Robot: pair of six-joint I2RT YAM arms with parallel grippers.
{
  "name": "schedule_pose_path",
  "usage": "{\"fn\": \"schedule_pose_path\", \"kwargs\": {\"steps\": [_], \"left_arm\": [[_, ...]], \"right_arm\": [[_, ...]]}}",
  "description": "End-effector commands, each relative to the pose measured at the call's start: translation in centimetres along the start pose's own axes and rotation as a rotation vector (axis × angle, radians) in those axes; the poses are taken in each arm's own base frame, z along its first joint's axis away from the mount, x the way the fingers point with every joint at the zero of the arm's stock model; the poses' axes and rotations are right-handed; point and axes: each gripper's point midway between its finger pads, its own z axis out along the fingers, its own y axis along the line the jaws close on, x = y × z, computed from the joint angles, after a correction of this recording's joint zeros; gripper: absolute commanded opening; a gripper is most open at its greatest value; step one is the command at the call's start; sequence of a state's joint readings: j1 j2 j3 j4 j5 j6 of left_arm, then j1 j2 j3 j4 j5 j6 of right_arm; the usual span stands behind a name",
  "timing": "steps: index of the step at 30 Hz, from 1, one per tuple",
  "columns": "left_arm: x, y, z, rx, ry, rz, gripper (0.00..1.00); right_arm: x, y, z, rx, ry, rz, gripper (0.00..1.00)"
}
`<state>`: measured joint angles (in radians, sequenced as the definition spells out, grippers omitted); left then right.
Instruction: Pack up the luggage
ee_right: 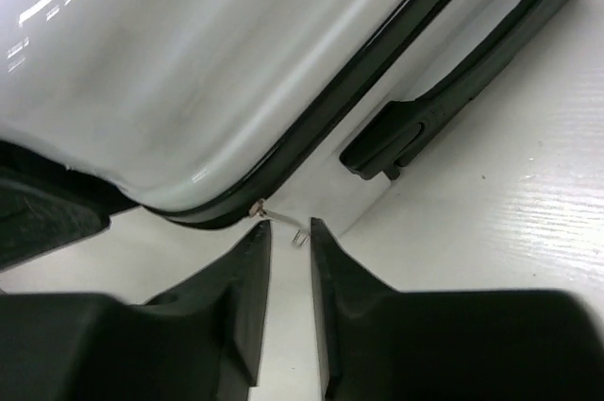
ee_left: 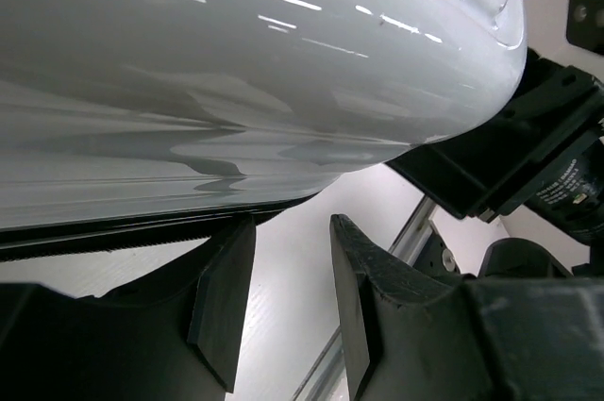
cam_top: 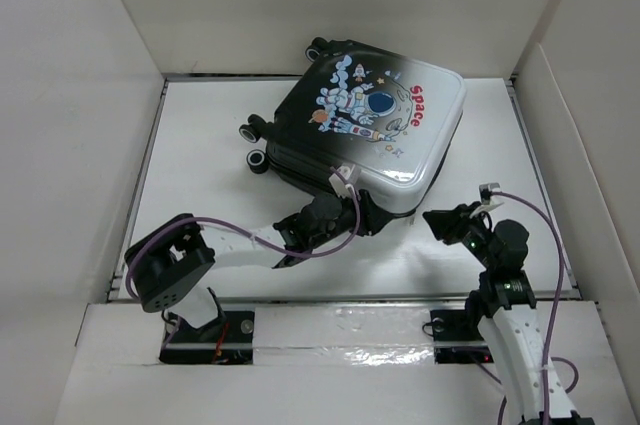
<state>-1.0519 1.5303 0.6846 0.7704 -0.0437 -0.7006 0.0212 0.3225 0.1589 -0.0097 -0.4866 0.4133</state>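
Luggage: closed, flat, upper centre; long axis left-right, wheels pointing left. Left gripper, right gripper: slightly parted, empty.

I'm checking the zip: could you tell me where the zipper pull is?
In the right wrist view, the zipper pull hangs off the luggage's seam, just ahead of the right gripper, left of the black handle.

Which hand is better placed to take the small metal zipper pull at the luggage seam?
Probably the right hand: open, it sits just before the zipper pull at the luggage seam. The left hand faces only smooth shell.
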Motion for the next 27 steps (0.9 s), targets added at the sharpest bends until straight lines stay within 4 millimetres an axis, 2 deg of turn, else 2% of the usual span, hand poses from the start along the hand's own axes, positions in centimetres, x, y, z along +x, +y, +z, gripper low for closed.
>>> {"fn": "schedule_pose_path", "kwargs": {"steps": [1,2,3,8,12,14,18,20,26,27], "left_arm": [[-4.2,-0.1,-0.8,-0.01,-0.139,0.005,0.35],[-4.2,0.0,-1.0,-0.015,-0.136,0.007,0.35],[-4.2,0.0,-1.3,-0.016,-0.137,0.012,0.35],[-3.3,0.9,-2.4,-0.037,-0.109,0.022,0.35],[-2.0,2.2,-3.8,-0.061,-0.079,0.024,0.35],[-1.3,2.7,-4.2,-0.07,-0.062,0.02,0.35],[0.7,4.2,-4.3,-0.101,-0.006,0.017,0.35],[1.0,4.0,-4.1,-0.086,0.005,0.018,0.35],[-0.2,2.9,-3.1,-0.057,-0.021,0.04,0.35],[-0.5,2.5,-2.6,-0.05,-0.024,0.047,0.35]], "right_arm": [[-0.1,1.5,0.1,-0.106,-0.034,-0.043,0.38],[0.4,1.8,0.2,-0.138,-0.026,-0.045,0.46],[1.0,1.4,0.5,-0.135,-0.01,-0.046,0.47],[1.1,2.0,1.4,-0.205,0.033,-0.119,0.45],[1.5,2.9,2.0,-0.254,0.039,-0.149,0.45],[1.3,4.0,2.2,-0.279,0.041,-0.173,0.46],[0.2,3.7,3.2,-0.196,0.004,-0.22,0.49],[0.0,3.9,3.5,-0.191,0.002,-0.234,0.49],[0.0,3.8,4.8,-0.149,0.008,-0.222,0.49],[-0.2,3.2,5.0,-0.112,-0.004,-0.216,0.49]]}}
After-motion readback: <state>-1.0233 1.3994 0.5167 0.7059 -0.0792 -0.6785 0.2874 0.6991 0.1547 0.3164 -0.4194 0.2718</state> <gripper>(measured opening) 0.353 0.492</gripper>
